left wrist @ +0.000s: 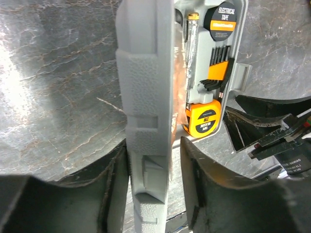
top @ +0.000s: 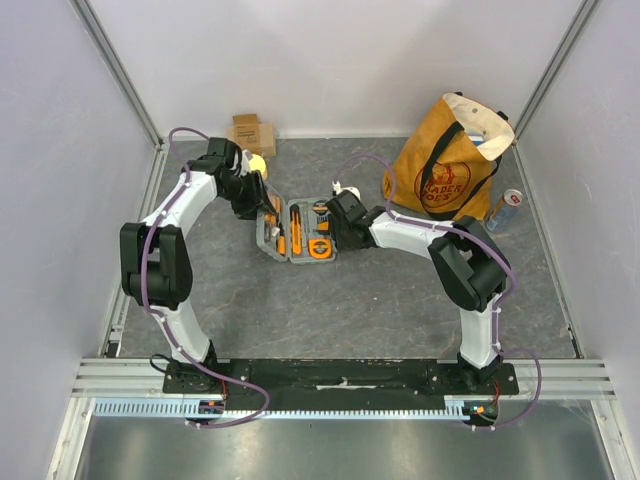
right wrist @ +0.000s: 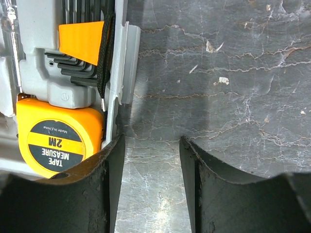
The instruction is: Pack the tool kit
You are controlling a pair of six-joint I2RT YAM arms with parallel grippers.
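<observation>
I see L end effector (left wrist: 154,148) astride the upright lid (left wrist: 143,87), grip unclear; R end effector (right wrist: 151,145) open, empty, beside tool kit (right wrist: 36,29) edge, so lid drops toward R.

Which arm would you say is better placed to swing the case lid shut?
Left: the raised lid stands between the fingers of the left gripper; the right gripper sits beside the base, empty.

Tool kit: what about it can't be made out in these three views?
Top view: the tool kit's tools are too small to name.
Left wrist: the raised lid, edge-on, hides whatever lies behind it; whether the left pincer clamps it is unclear.
Right wrist: the frame edge cuts off all but the tape measure and hex keys; the right pincer covers the tape measure's bottom.
</observation>
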